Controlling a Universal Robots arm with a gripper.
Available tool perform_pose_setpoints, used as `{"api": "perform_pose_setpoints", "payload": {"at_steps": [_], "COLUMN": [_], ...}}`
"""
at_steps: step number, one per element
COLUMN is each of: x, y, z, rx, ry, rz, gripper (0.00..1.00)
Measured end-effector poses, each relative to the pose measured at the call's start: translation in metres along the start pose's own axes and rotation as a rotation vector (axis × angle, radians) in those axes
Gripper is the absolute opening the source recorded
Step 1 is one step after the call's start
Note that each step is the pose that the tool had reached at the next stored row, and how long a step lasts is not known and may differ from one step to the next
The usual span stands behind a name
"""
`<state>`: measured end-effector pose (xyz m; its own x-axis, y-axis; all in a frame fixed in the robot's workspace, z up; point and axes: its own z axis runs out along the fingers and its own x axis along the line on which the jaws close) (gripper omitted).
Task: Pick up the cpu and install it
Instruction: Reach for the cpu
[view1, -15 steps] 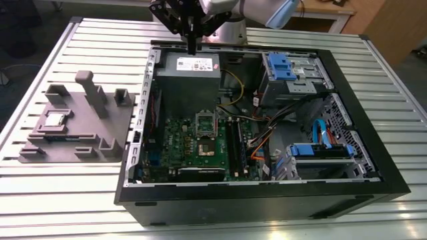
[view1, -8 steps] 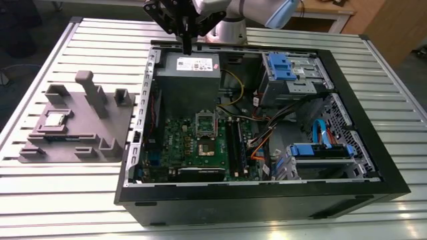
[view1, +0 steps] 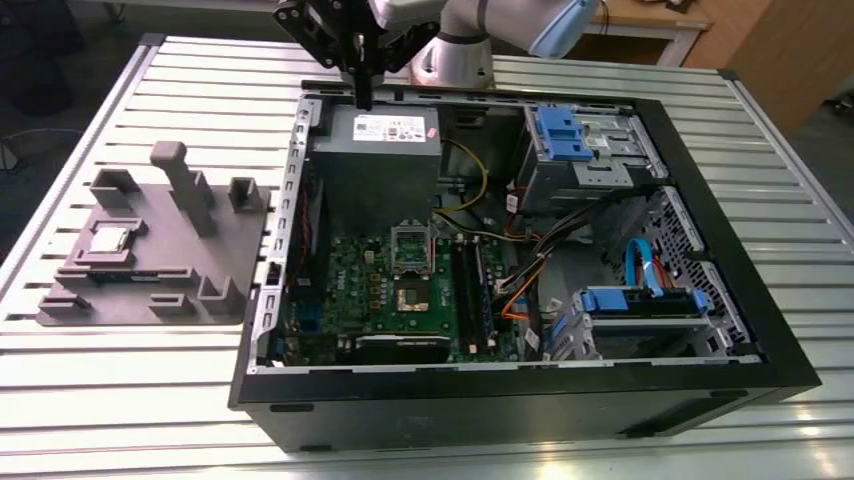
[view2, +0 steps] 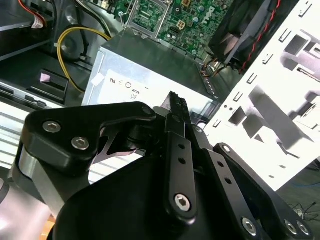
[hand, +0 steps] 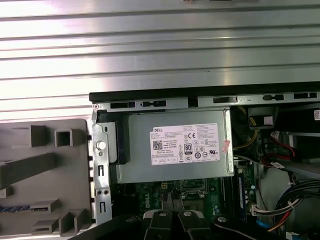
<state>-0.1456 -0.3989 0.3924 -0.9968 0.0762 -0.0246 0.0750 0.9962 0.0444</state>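
The cpu, one small square chip with a silvery top, lies flat in a pocket of the single grey holder tray. The tray sits on the slatted counter, at about nine o'clock from the one open computer case in the exterior view, well apart from the arm. The one end effector hangs at the case's twelve o'clock end, just above the single grey power-supply box, its fingers pressed together with nothing between them. Two blue drive brackets, one at one o'clock and one at four o'clock, sit inside the case beside the green motherboard. The first wrist view looks down on the box's labelled face. The second wrist view brings the closed fingertips close, with one yellow cable and one black fan beyond.
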Motion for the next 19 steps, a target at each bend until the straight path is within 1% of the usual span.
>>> {"api": "perform_pose_setpoints", "payload": {"at_steps": [19], "x": [0.0118], "y": [-0.0009], "z": [0.0006], "rx": [0.0001], "ry": [0.0003], "rz": [0.0], "gripper": [0.1]}}
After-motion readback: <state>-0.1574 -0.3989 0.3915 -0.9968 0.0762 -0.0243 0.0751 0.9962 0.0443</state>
